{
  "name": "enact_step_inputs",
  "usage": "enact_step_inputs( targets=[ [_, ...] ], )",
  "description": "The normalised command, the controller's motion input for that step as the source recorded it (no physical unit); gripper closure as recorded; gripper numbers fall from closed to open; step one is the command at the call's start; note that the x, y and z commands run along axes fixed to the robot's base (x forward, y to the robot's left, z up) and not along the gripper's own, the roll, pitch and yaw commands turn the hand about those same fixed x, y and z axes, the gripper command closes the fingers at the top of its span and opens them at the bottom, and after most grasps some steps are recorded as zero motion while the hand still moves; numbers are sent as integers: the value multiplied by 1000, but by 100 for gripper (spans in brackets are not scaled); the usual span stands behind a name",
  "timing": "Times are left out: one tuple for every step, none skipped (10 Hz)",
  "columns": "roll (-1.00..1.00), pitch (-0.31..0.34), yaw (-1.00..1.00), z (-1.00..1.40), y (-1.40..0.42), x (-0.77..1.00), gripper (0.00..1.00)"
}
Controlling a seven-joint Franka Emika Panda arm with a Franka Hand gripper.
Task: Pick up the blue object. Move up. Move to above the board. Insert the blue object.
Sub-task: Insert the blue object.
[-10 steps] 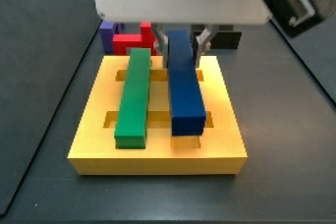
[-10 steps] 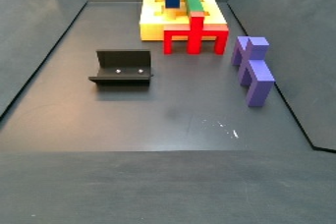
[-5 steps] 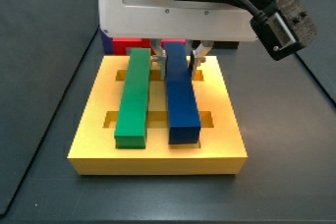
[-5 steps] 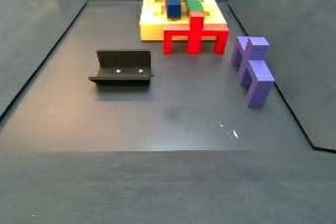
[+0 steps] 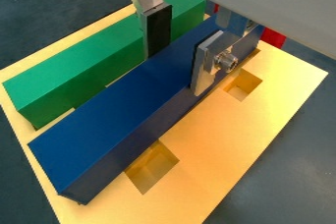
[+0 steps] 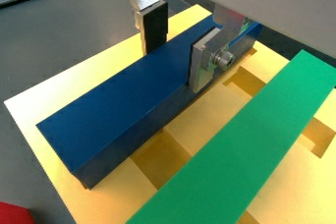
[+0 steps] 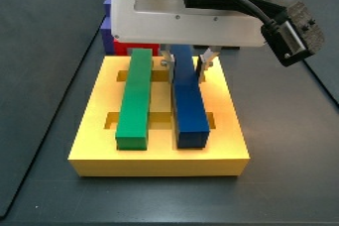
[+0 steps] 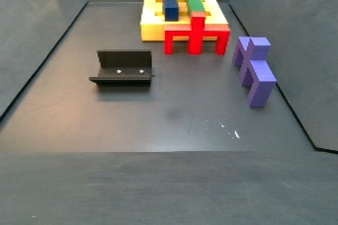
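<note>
The blue object [image 5: 118, 120] [image 6: 118, 115] is a long dark blue bar resting on top of the yellow board [image 7: 159, 161] [image 8: 154, 32], parallel to the green bar [image 7: 135, 96]. My gripper [image 5: 180, 69] [image 6: 176, 66] sits low over the bar's far end in a side view [image 7: 187, 66], with one finger against each long side. The dark pad [image 5: 155, 31] meets one edge and the silver plate [image 5: 207, 63] presses the opposite one. It is shut on the blue object. In one side view the gripper body hides the bar's far end.
A red piece [image 8: 196, 37] stands at the board's near edge, and purple blocks [image 8: 255, 66] stand on the floor to its right. The fixture [image 8: 122, 68] stands on the floor to the left. Square cut-outs [image 5: 153, 167] lie beside the blue bar.
The gripper has come down with the blue bar. The whole bar dropped, and it went from above the board to resting on top of it.
</note>
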Motion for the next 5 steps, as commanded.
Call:
enact_step_inputs(
  targets=[
    [24,0,-71,-229,0,0,100],
    [16,0,-66,-226,0,0,100],
    [0,-3,-63,-254,0,0,100],
    [0,-44,-66,-289,-26,0,100],
    [0,-57,-114,-309,0,-17,100]
  ],
)
